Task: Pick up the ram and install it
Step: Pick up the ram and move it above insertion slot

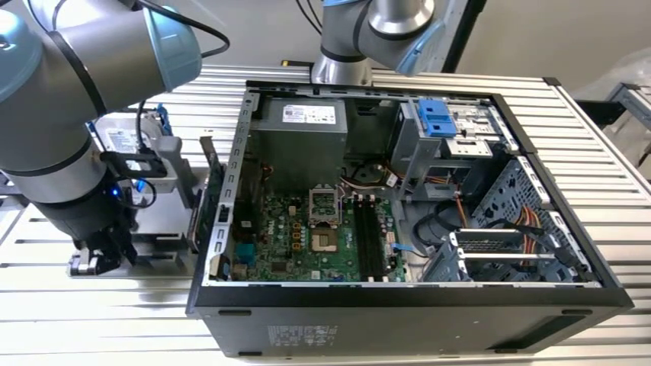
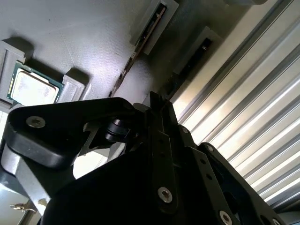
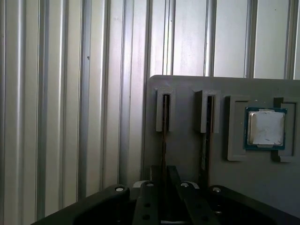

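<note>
Ram [image 3: 164, 145] slotted in tray [image 3: 185, 93] beside processor [image 3: 265, 127]

In the exterior view the arm [image 1: 61, 114] enters from ten o'clock, its wrist [image 1: 87, 202] pointing straight down and the pincer [image 1: 100, 258] hanging low at eight o'clock.

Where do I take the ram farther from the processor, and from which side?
Probably mid-length, across the flat faces of the ram, coming straight down: it stands on edge in the gray holder, thin edge up, one end tucked in a slot block.

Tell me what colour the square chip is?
The processor chip is silver with a green edge, clearest in the first wrist view.
</note>
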Controlling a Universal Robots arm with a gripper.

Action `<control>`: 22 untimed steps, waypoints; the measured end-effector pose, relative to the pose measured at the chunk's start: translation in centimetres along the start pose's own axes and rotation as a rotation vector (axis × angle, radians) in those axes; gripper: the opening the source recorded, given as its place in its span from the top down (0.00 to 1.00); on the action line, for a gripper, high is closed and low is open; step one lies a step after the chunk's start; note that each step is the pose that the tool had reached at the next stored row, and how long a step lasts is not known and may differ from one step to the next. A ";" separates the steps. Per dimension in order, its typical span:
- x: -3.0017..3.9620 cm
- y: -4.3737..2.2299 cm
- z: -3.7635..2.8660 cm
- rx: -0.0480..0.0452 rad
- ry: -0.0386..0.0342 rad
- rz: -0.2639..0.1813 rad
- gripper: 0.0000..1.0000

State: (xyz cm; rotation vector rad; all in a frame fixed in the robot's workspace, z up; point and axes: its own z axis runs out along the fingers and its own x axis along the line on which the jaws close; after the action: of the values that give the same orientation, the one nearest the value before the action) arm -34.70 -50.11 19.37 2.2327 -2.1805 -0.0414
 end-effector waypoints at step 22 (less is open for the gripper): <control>0.00 0.03 -0.82 0.0000 0.0011 0.000 1.00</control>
State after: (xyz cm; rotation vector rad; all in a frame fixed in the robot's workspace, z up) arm -34.70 -50.11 20.19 2.2322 -2.1800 -0.0402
